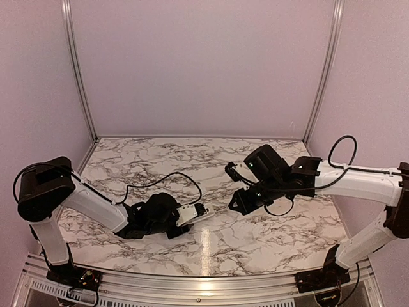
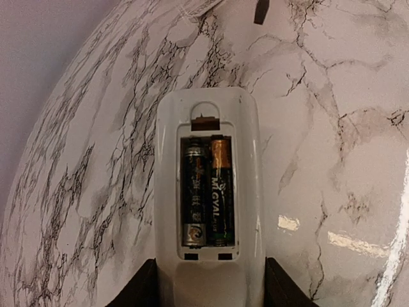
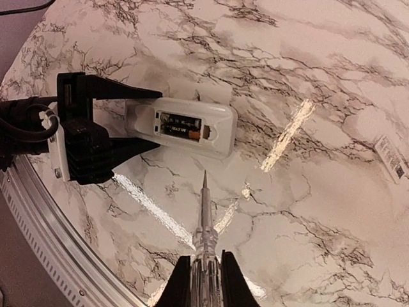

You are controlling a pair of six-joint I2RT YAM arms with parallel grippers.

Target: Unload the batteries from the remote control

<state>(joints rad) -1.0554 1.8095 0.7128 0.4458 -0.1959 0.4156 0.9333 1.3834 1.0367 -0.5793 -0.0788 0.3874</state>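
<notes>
The white remote control [image 2: 208,281] lies on the marble with its battery bay open and facing up. Two dark batteries [image 2: 195,192] [image 2: 221,192] sit side by side in the bay. My left gripper [image 2: 211,291] is shut on the remote's near end, one dark finger on each long side. From above, the left gripper [image 1: 182,217] holds the remote [image 1: 199,213] at the table's middle front. My right gripper [image 3: 204,259] is shut on a slim pointed metal tool [image 3: 204,217]. The tool's tip hovers a short way off the remote [image 3: 220,131], not touching it.
A small pale strip with print [image 3: 391,157] lies on the marble table [image 1: 211,160] to the right. The metal front rail [image 3: 45,224] runs close in front of the left gripper. Lilac walls close off the back and sides.
</notes>
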